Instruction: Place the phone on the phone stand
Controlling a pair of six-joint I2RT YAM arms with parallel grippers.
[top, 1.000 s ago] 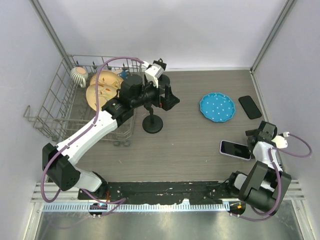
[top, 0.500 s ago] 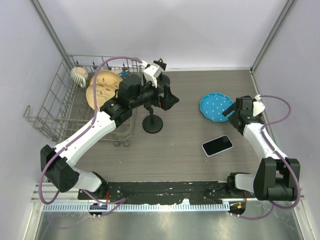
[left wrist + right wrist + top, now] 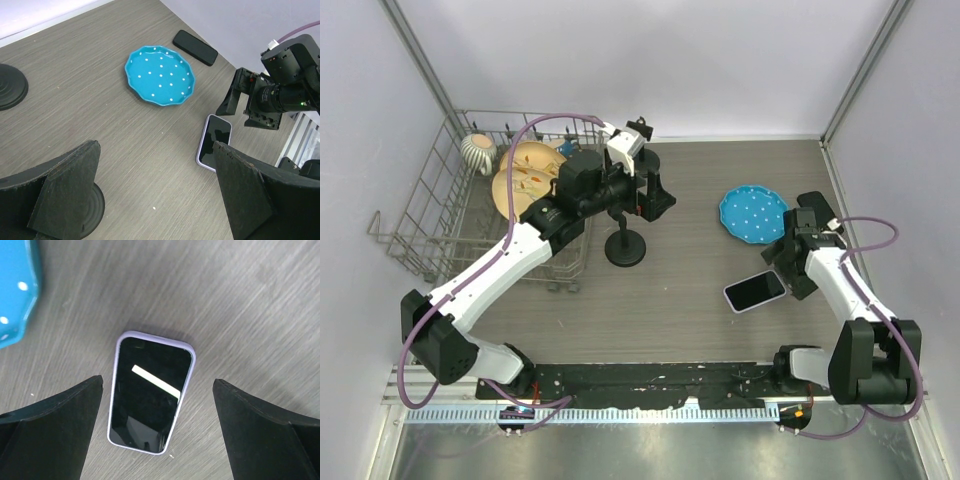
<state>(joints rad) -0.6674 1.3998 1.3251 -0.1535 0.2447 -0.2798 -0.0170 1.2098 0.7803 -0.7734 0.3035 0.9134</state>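
The phone point(image 3: 755, 290), in a lilac case with a dark screen, lies flat on the table at the right. It also shows in the right wrist view point(image 3: 150, 400) and the left wrist view point(image 3: 215, 142). My right gripper point(image 3: 790, 268) is open just above it, the fingers wide on either side point(image 3: 157, 381) and not touching it. The black phone stand point(image 3: 625, 248), a round base with a stem, stands at the table's middle. My left gripper point(image 3: 658, 197) is open and empty over the stand's top point(image 3: 155, 147). The stand's base point(image 3: 95, 210) shows partly behind the left finger.
A blue dotted plate point(image 3: 754, 214) lies behind the phone. A second, black phone point(image 3: 820, 214) lies at the far right. A wire dish rack point(image 3: 440, 215) with plates and a cup fills the back left. Another black disc point(image 3: 10, 85) shows at the left wrist view's edge.
The phone slid left and turned between the first two frames. My right arm swung from the right edge up to the plate, then came back down over the phone. The left arm barely moved.
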